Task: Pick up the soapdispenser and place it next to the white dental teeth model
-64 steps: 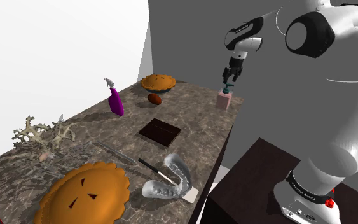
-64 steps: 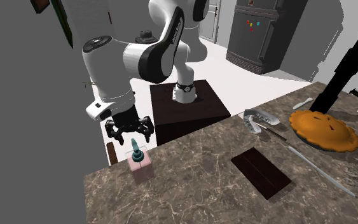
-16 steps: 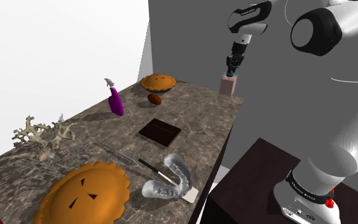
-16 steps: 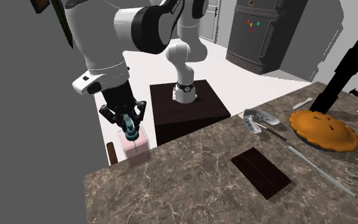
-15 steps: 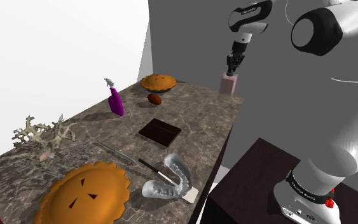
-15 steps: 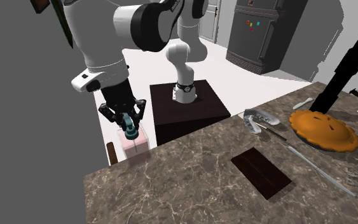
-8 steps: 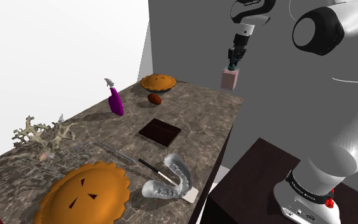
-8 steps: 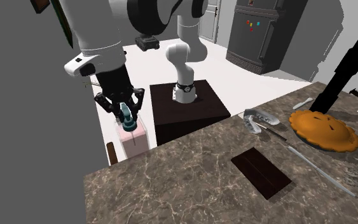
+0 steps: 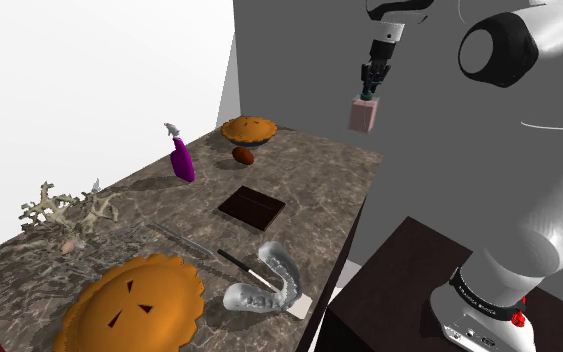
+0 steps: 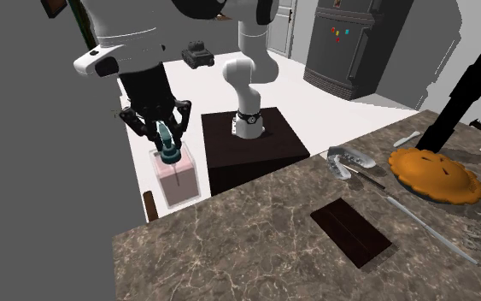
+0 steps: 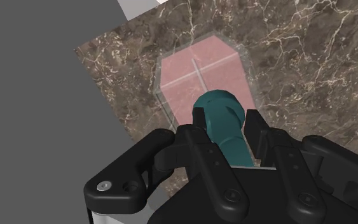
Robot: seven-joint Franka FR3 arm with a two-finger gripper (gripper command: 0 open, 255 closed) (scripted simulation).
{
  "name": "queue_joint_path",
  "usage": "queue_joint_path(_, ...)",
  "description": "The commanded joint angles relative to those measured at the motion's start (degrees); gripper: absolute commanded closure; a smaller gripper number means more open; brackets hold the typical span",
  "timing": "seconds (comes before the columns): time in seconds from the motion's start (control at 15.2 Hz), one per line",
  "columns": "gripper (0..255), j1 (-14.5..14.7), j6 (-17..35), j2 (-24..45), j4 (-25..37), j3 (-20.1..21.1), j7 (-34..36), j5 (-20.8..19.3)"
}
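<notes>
Wrist view: your gripper (image 11: 225,124) clasps the soap dispenser (image 11: 199,79) by its teal pump, pink body over the counter (image 11: 298,38) corner | Shoulder view: it hangs airborne at 1 o'clock from the dental teeth model (image 9: 266,280), well apart.

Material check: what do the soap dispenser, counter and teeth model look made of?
Soap dispenser: see-through pink body, plastic or glass by the look, with a matte teal pump. Counter: brown stone, marble-like white veins. Teeth model: translucent grey, glassy highlights, probably clear plastic rather than white.
</notes>
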Motion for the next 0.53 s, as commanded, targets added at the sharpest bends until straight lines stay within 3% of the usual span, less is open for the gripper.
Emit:
queue_joint_path(0.0, 255, -0.27, -1.81, 0.21, 2.01, -0.05, 0.15, 0.07)
queue_joint_path(0.46, 255, -1.61, -8.13, 1.98, 10.04, -0.09, 0.60, 0.82)
